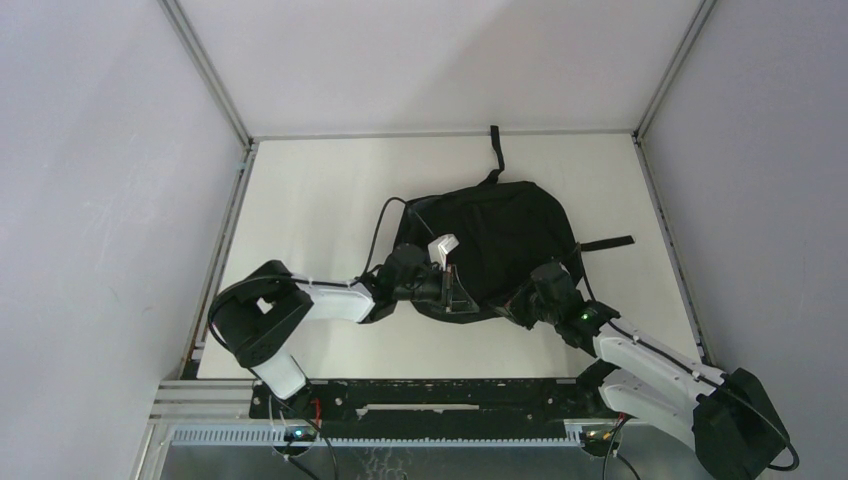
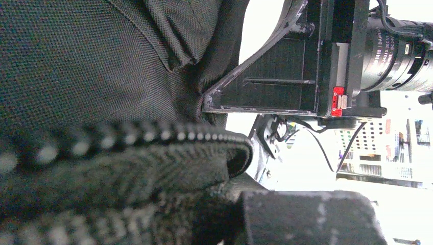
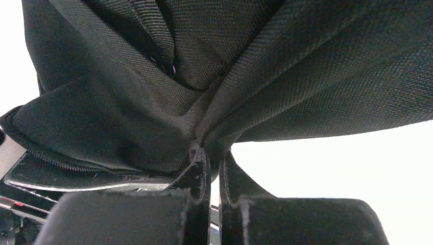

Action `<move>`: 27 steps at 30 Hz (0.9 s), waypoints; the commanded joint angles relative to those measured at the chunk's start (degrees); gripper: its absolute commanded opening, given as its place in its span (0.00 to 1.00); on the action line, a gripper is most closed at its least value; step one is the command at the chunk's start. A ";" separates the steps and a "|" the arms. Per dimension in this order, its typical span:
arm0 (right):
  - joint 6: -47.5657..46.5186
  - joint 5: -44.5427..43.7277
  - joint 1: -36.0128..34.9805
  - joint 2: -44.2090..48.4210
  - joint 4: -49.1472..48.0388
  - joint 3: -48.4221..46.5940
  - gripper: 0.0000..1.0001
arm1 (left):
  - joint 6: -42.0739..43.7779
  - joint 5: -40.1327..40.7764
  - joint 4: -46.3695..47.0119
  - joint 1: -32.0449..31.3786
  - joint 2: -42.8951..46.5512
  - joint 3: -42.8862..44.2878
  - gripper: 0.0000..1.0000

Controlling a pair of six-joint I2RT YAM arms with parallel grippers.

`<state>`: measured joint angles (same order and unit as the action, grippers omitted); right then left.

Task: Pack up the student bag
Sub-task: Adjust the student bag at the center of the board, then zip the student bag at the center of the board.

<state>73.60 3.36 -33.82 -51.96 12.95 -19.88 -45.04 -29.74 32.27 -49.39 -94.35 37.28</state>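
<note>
The student bag [image 1: 500, 235], a floppy black backpack, lies in the middle of the table. My left gripper [image 1: 450, 290] is at its near left rim. In the left wrist view this gripper [image 2: 230, 204] is shut on the bag's zipper edge [image 2: 153, 135], and fabric hides most of its fingers. My right gripper [image 1: 525, 300] is at the bag's near right edge. In the right wrist view it [image 3: 214, 153] is shut on a bunched fold of the bag [image 3: 255, 61]. The right gripper also shows in the left wrist view [image 2: 286, 66], pinching the fabric.
The small white block [image 1: 443, 245] above the bag's rim is part of my left gripper. One black strap [image 1: 495, 145] trails toward the back wall and another [image 1: 607, 243] toward the right. Walls enclose the table on three sides.
</note>
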 commanded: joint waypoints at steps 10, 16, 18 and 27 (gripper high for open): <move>-0.92 -5.55 1.64 1.70 1.90 -0.60 0.00 | -0.59 -4.53 1.85 -0.23 1.67 -0.52 0.13; -1.48 -5.24 1.89 1.30 1.55 -0.60 0.00 | -1.37 -4.80 2.97 -0.11 1.64 -1.00 0.25; -1.53 -5.05 1.95 1.14 1.27 -0.60 0.00 | -1.46 -4.74 2.89 -0.19 1.47 -0.82 0.31; -1.77 -4.81 2.12 1.12 0.79 -0.60 0.00 | -1.71 -4.69 3.02 -0.19 -0.38 0.88 0.36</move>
<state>72.58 0.93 -32.58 -51.09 15.20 -19.88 -46.54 -33.32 32.60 -49.39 -94.35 37.28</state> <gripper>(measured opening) 0.026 0.358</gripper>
